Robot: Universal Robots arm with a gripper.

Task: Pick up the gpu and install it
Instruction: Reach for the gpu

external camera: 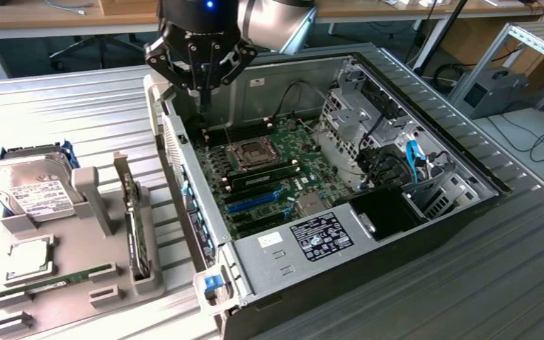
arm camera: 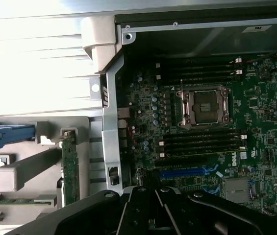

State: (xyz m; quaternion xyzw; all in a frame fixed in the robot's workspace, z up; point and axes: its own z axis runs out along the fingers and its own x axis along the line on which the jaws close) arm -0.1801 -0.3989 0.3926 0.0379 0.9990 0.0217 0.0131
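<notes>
Lab workshop: open PC case sitting on ribbed metal bench, wooden desks standing at 12 o'clock, cables trailing at 3.

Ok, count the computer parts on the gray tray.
4: hard drive at the far end, processor nearer, memory stick nearest, gpu on edge beside the case. None seem hidden.

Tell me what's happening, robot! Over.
Tool shut, empty, over the open computer case. Gpu upright in gray holder, untouched. Nothing blocking it.
</notes>
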